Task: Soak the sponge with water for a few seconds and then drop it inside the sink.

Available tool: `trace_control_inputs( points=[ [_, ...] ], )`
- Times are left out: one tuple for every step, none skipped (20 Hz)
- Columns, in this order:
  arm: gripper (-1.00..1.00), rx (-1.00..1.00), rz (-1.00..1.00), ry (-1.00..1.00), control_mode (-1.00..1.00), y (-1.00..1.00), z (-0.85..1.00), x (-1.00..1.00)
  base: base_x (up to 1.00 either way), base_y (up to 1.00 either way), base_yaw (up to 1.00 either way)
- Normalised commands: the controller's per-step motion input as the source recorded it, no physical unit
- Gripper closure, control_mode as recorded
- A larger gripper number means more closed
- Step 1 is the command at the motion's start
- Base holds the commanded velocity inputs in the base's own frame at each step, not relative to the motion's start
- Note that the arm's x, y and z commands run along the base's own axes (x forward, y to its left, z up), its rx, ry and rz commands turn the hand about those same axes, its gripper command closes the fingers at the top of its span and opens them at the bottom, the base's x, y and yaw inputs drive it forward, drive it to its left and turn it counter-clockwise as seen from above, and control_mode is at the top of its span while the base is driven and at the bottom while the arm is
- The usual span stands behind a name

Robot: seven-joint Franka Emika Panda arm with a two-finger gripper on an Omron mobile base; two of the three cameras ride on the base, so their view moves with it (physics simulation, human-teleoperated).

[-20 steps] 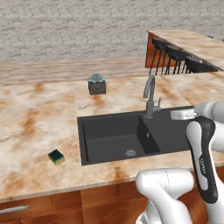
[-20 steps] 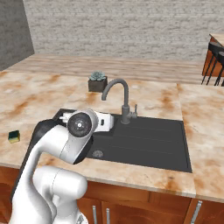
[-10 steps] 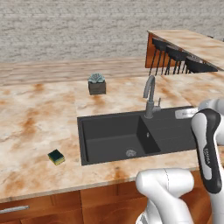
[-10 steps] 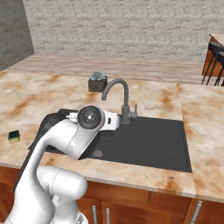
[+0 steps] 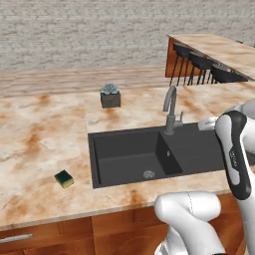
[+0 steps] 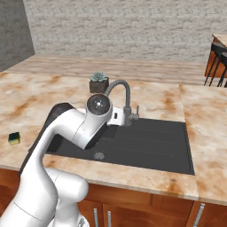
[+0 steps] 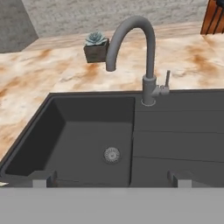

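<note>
The sponge (image 5: pixel 64 179), a small block with a dark green top over a yellow body, is seen lying flat on the marble-patterned counter (image 5: pixel 40 134), to the left of the sink (image 5: pixel 129 155) and close to the counter's near edge. It is well apart from the basin and is touched by nothing. In the right base view the same sponge (image 6: pixel 14 138) is seen at the far left of the counter (image 6: pixel 208 133), again clear of the sink (image 6: pixel 146 144).

The sink is a black recessed basin with a deep bowl on the left, a round grey drain (image 7: pixel 112 154) in its floor, and a ribbed draining board on the right. A grey curved faucet (image 7: pixel 140 52) stands upright at the far edge of the sink, between bowl and draining board, with its spout arching over the bowl. A small lever is seen on its right side.

A dark square pot with a succulent (image 5: pixel 110 95) is set on the counter beyond the sink, to the left of the faucet and well apart from it.

The gripper (image 7: pixel 111 178) is held above the near edge of the sink (image 7: pixel 87 131), looking across the basin toward the faucet. Its two fingertips (image 7: pixel 41 178) are seen spread wide apart, and nothing is held between them. In the left base view the arm is seen at the right, over the draining board.
</note>
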Motion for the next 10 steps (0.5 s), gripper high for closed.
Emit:
trace_control_inputs(
  points=[
    [-1.00,0.00,0.00,0.09,-1.00,0.00,-0.06,0.37,0.00,0.00,0.00],
    [-1.00,0.00,0.00,0.08,-1.00,0.00,-0.07,0.37,0.00,0.00,0.00],
    [-1.00,0.00,0.00,0.07,-1.00,0.00,-0.08,0.36,0.00,0.00,0.00],
    [-1.00,0.00,0.00,0.06,-1.00,0.00,-0.08,0.37,0.00,0.00,0.00],
    [-1.00,0.00,0.00,0.01,-1.00,0.00,-0.09,0.33,0.00,0.00,0.00],
    [-1.00,0.00,0.00,0.00,-1.00,-0.01,-0.09,0.31,0.00,0.00,0.00],
    [-1.00,0.00,0.00,0.00,-1.00,-0.03,-0.11,0.29,0.00,0.00,0.00],
    [-1.00,0.00,0.00,0.00,-1.00,-0.04,-0.11,0.29,0.00,0.00,0.00],
    [-1.00,0.00,0.00,0.00,-1.00,-0.09,-0.14,0.27,0.00,0.00,0.00],
    [-1.00,0.00,0.00,0.00,-1.00,-0.12,-0.15,0.26,0.00,0.00,0.00]
  ],
)
